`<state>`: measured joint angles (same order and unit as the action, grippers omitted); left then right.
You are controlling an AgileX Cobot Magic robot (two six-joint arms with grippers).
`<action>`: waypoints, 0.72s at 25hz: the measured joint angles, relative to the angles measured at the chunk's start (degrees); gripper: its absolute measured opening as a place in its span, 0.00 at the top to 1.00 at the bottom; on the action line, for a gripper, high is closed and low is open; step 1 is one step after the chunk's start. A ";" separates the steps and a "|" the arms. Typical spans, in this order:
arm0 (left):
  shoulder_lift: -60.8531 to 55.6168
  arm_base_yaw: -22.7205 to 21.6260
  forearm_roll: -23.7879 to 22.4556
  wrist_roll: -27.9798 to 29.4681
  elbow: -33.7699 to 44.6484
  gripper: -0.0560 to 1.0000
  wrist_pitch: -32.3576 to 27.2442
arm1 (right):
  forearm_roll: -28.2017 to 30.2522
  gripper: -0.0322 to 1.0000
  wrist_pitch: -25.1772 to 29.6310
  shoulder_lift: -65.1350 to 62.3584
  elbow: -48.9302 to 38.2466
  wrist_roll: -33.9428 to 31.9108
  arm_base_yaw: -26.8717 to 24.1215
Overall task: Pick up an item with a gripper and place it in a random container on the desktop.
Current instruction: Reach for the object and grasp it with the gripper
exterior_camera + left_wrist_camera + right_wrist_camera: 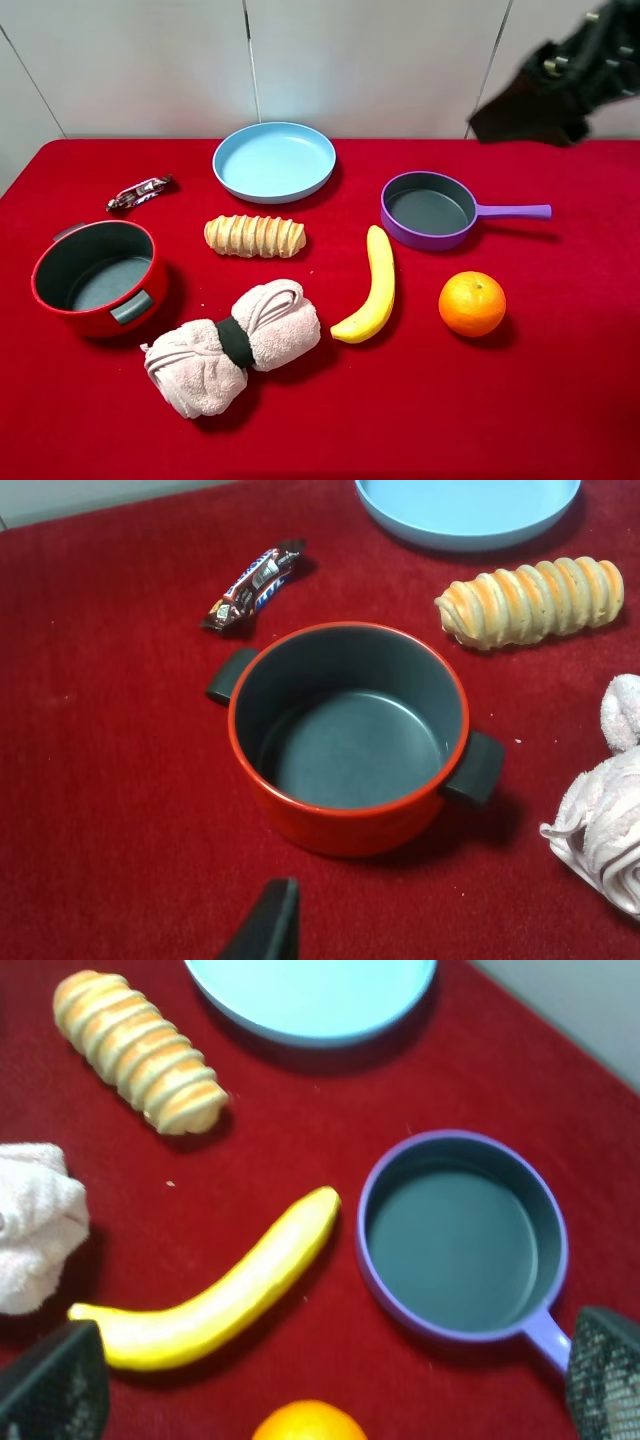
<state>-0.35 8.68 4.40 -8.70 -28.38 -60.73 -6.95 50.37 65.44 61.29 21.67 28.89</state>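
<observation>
**Mia:** When looking from up high, easy to find the roll [255, 236]: lying flat on the table [560, 400], near the middle, just in front of the plate [274, 161].

**Tom:** Touching anything?

**Mia:** No. Apart from the towel [232, 345], the banana [372, 285] and the pot [88, 319]. Not yet in the pan [420, 238], over to the right.

**Tom:** Close to the right gripper [330, 1385]?

**Mia:** No, well apart. Hanging up high at the back right corner, past the pan. Spread wide, with one dark tip at each side of its own camera view. Holding nothing. Looking down on the banana, the pan, a bit of the orange [472, 303], and the roll farther off by the plate.

**Tom:** And the left gripper [272, 925]?

**Mia:** Can't tell if wide or closed. Only one dark tip seen, hanging above the table just by the pot. Roll past the pot, off to one side, near the towel.
</observation>
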 joint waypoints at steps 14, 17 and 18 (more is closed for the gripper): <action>0.00 0.00 0.00 0.00 0.00 0.01 0.00 | 1.86 0.30 -0.38 16.91 12.25 3.75 7.60; 0.00 0.00 -0.02 0.00 0.00 0.01 0.00 | 1.79 0.30 -1.66 19.55 13.75 5.22 8.76; 0.00 0.00 -0.02 0.00 0.00 0.01 0.00 | 1.80 0.30 -2.02 20.44 14.30 5.66 9.18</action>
<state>-0.35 8.68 4.38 -8.70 -28.38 -60.73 -5.15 48.35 85.88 75.58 27.32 38.07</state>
